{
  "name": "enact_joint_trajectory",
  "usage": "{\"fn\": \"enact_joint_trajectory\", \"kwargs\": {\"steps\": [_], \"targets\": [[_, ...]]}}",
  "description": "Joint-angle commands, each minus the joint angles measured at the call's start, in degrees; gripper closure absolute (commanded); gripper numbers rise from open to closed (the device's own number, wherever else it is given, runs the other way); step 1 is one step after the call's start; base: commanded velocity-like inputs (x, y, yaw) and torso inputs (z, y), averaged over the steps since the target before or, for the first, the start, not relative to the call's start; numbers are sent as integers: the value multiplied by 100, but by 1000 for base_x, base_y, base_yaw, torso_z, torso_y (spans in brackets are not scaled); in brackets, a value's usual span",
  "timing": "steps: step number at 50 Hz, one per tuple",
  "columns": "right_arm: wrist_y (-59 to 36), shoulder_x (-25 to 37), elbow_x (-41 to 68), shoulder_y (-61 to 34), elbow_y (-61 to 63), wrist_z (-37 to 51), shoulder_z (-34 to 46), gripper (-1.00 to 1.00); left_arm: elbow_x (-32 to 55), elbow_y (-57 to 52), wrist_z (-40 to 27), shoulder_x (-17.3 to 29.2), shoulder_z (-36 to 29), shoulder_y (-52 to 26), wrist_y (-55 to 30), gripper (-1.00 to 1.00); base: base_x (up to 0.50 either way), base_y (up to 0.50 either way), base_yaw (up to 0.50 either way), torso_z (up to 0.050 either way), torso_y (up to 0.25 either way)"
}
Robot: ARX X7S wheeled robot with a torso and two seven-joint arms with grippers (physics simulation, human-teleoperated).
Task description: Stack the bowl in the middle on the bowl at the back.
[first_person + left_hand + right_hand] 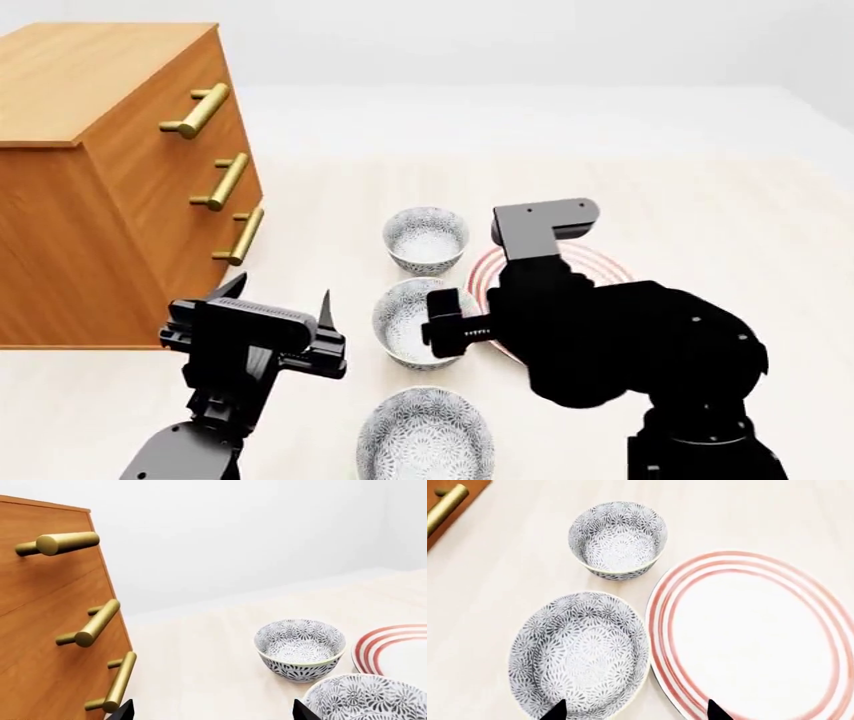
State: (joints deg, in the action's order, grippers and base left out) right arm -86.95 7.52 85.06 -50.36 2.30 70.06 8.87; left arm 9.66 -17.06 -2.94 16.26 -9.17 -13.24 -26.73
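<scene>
Here, the small white grey-speckled middle bowl (pixel 411 324) is seen just beside the right gripper (pixel 447 333), whose open jaws straddle its plate-side rim; the matching back bowl (pixel 426 239) lies just beyond. The left gripper (pixel 283 297) is held open, farther off.

No readable text that we can find, no labels, no brand marks, no numbers, no signs on anything.

Open gap between dresser (pixel 107 180) and bowl at the back (pixel 424 239); red-ringed plate (pixel 754 635) crowds its other side.
</scene>
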Motion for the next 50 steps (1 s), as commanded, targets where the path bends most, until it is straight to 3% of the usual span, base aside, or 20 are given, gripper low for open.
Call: {"fn": "enact_joint_trajectory", "kwargs": {"steps": [1,50], "targets": [[215,51,171,-78,-247,111,295,-100,42,41,-23,17,17,14,36,-100,0,0,0,0,0],[1396,-115,-231,-105,-1002,-441,832,-100,160,210,-112,143,93,68,170,-100,0,0,0,0,0]]}}
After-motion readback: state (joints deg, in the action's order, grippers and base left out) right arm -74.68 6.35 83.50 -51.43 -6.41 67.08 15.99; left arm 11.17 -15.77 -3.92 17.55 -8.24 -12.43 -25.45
